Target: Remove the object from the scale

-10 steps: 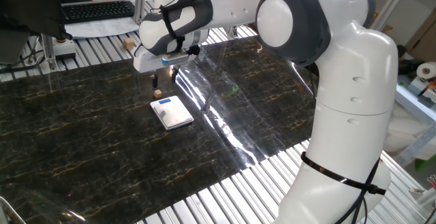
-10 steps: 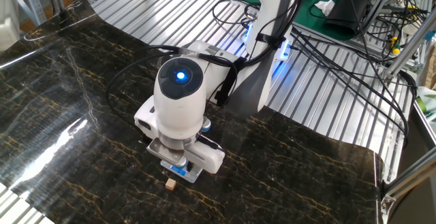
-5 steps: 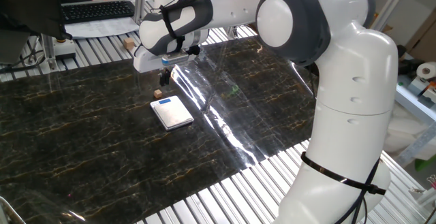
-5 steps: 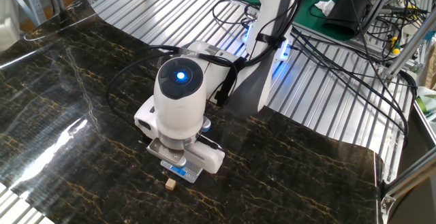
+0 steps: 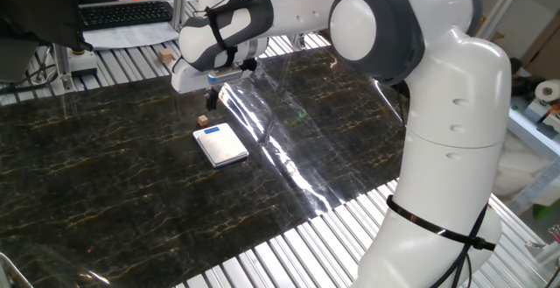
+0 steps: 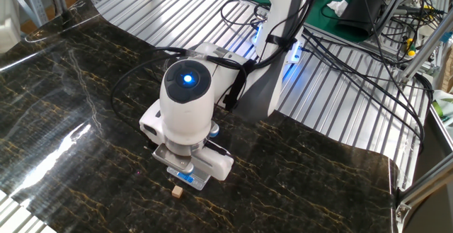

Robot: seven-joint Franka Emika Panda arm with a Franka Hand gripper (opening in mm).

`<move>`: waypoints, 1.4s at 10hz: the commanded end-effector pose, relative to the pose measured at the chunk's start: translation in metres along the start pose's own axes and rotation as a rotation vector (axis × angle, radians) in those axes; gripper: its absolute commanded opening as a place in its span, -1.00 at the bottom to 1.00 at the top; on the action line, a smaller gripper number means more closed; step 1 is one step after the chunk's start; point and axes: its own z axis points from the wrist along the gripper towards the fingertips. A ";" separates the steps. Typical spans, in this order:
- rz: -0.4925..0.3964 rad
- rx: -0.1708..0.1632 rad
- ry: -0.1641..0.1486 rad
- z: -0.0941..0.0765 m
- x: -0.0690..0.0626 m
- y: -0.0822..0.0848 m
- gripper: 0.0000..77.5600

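So the little tan wooden cube [image 5: 202,119] is off the scale [image 5: 220,144] and sitting on the dark marbled tabletop [image 5: 105,183], just past the scale's blue-strip end, close to it but not touching. In the other fixed view you can spot the cube [image 6: 178,190] on the tabletop [image 6: 318,183] right in front of the arm's wrist, with only a sliver of the scale [image 6: 190,180] and its blue strip peeking out from under the white housing. The gripper [image 5: 211,98] hangs above the cube, a bit toward the back, and the cube looks free of it, resting on the tabletop on its own. The fingers are mostly tucked under the wrist in one view, but in the other they show plainly below the hand, and they're closing. The scale's silver plate looks bare in the one fixed view. Further back, on the ribbed metal surface by the keyboard [image 5: 125,12], there's a pale wooden block [image 5: 164,56], well apart from all this.
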 end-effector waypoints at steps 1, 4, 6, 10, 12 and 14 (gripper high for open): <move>0.011 -0.006 0.003 -0.054 0.017 -0.012 -0.97; 0.011 -0.015 -0.023 -0.065 0.019 -0.017 -0.97; 0.015 -0.016 -0.018 -0.086 0.022 -0.027 -0.97; 0.052 -0.046 -0.042 -0.119 0.030 -0.048 -0.97; 0.063 -0.045 -0.061 -0.127 0.031 -0.054 -0.97; 0.112 -0.040 -0.010 -0.134 0.041 -0.060 -0.97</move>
